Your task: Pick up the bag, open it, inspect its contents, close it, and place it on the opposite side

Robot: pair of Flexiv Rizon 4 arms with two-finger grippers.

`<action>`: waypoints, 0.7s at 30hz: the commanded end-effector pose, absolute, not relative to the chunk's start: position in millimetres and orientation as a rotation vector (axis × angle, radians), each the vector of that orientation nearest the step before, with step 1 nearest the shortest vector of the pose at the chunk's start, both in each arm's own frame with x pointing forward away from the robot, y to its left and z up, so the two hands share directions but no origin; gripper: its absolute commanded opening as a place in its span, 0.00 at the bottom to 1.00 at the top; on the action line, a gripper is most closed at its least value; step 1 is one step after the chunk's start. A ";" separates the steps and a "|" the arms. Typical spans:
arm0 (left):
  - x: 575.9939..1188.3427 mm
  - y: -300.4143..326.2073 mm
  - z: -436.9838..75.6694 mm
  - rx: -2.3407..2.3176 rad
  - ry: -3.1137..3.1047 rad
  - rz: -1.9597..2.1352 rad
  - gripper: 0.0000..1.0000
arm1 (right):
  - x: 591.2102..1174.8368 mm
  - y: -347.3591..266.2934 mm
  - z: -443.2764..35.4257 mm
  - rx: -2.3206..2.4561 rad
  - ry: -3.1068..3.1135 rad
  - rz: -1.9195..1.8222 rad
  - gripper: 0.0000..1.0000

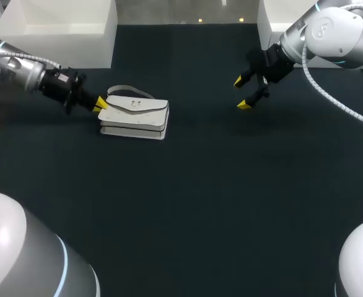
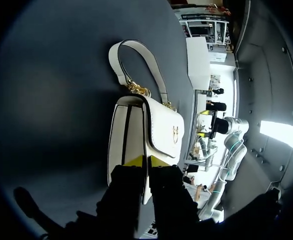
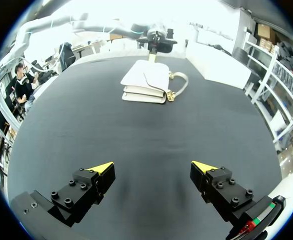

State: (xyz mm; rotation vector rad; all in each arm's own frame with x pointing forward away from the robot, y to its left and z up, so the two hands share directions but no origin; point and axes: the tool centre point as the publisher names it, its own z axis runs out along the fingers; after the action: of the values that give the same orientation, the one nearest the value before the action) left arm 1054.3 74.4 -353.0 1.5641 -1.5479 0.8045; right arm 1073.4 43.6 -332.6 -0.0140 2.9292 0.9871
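The white bag [image 1: 135, 114] lies flat on the dark tabletop [image 1: 188, 198], toward its left side, with its strap [image 1: 132, 92] lying behind it. The left tool [image 1: 100, 103] is clenched on the bag's near end, tips close together. The right tool [image 1: 241, 93] hangs released, fingers wide, well apart from the bag.

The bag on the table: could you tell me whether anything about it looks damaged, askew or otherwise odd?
Nothing stands out. The white bag lies flat on the table, flap closed, strap lying beside it, with no visible damage or spill. The left pincer sits at its end; the right pincer is open, well apart.
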 end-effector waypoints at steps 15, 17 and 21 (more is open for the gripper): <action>1027.7 18.2 -358.0 1.731 -1.323 1.087 0.00 | 1074.7 43.9 -333.1 -0.015 2.931 0.988 1.00; 1031.8 12.6 -357.3 1.724 -1.335 1.086 0.00 | 1074.7 43.9 -333.1 -0.015 2.931 0.988 1.00; 1041.4 1.0 -356.6 1.719 -1.348 1.086 0.00 | 1074.7 43.9 -333.1 -0.015 2.931 0.988 1.00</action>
State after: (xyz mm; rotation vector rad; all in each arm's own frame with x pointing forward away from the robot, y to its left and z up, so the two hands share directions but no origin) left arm 1040.3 11.1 -356.0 1.6348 -1.3797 0.9948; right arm 1073.4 43.6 -332.6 -0.0139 2.9291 0.9871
